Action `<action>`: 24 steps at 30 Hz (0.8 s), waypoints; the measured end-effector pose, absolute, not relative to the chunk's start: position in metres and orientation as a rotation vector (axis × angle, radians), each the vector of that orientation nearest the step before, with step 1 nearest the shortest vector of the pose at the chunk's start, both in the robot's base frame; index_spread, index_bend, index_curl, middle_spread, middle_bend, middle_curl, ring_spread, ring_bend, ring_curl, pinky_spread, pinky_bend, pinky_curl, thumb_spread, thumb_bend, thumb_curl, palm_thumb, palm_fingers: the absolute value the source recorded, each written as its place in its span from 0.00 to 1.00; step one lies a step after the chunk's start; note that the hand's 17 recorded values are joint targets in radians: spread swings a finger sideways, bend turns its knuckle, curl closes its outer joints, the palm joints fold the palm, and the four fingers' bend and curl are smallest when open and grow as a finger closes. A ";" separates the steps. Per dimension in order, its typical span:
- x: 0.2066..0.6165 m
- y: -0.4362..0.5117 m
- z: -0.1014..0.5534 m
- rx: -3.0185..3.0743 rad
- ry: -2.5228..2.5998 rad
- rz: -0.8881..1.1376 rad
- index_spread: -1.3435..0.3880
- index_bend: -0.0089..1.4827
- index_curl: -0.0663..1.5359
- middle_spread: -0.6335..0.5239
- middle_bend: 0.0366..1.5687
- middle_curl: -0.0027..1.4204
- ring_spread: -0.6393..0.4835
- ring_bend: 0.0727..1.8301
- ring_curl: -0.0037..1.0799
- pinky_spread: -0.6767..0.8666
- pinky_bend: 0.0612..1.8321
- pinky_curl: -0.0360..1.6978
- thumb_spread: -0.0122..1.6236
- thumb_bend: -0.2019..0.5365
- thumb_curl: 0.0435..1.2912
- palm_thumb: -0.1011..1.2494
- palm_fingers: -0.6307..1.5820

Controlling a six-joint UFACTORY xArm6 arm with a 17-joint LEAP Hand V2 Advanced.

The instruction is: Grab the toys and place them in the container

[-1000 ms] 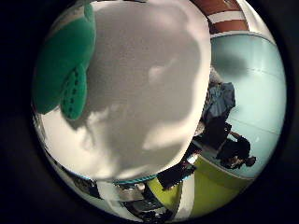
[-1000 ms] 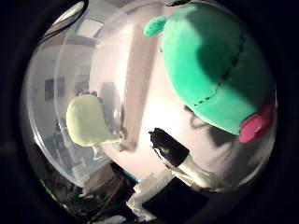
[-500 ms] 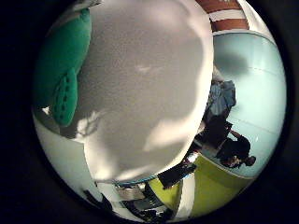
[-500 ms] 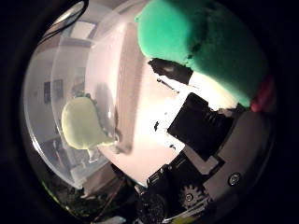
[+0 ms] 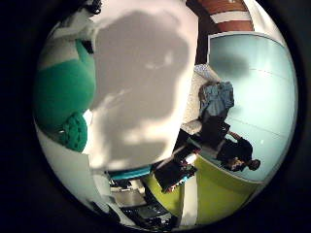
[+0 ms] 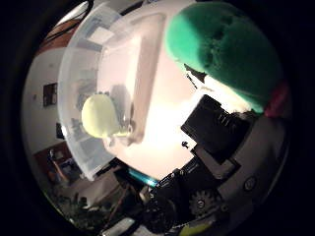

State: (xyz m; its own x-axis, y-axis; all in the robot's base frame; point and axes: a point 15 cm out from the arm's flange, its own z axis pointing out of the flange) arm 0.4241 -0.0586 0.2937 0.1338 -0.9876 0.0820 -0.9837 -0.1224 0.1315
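Note:
A green plush toy (image 6: 221,49) with dark stitching and a pink part (image 6: 279,95) fills much of the right thumb side palm view, close to the palm. My hand (image 6: 224,138) has its black and white fingers curled against the toy's underside. The toy also shows in the right little finger side palm view (image 5: 60,92), over the white table (image 5: 146,87). A clear plastic container (image 6: 84,74) stands on the table beside the toy. A pale yellow-green toy (image 6: 101,116) lies inside it.
Past the table edge, the right little finger side palm view shows a pale blue wall (image 5: 258,78), a yellow-green surface (image 5: 219,189) and dark furniture (image 5: 219,136). The arm's geared parts (image 6: 192,202) fill one edge of the right thumb side palm view.
The fingers have curled in against the green plush toy. The table now looks farther from the palm and more of the room shows. The container and pale toy have kept their place.

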 end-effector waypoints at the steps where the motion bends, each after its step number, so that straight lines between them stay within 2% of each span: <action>1: 0.421 -0.059 0.307 2.245 -1.962 -0.019 0.61 0.71 0.63 0.41 0.85 0.60 0.36 0.75 0.69 0.32 0.72 0.49 0.39 0.25 0.58 0.88 0.75; 15: 0.401 -0.026 0.450 2.302 -1.916 0.074 0.62 0.71 0.66 0.40 0.85 0.62 0.35 0.74 0.74 0.31 0.68 0.61 0.39 0.25 0.65 0.86 0.73; 24: 0.392 0.057 0.482 2.439 -1.807 0.145 0.62 0.70 0.67 0.40 0.84 0.63 0.34 0.73 0.77 0.30 0.65 0.65 0.39 0.25 0.66 0.85 0.73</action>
